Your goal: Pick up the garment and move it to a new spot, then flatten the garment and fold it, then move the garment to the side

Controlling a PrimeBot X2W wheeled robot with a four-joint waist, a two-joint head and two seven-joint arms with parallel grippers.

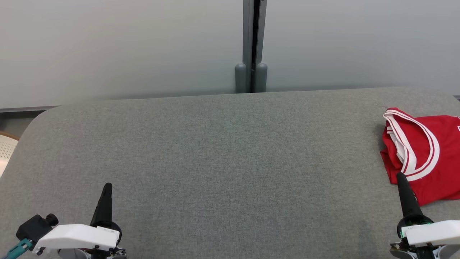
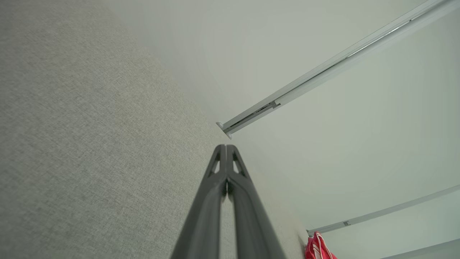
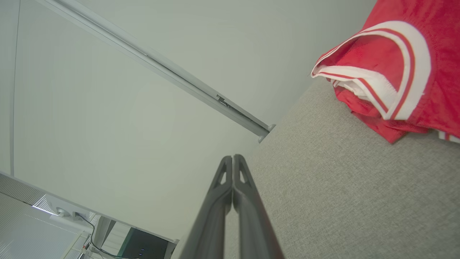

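Running off the head view's edge, the red garment (image 1: 427,154) is cropped.

Matt grey woven cloth covers the table (image 1: 215,151); the red garment (image 1: 427,158) looks slightly shiny.

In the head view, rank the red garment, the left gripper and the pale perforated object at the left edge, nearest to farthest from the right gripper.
1. Red garment, far right, just past the right gripper.
2. Left gripper, lower left.
3. Pale perforated object, far left edge of the view.
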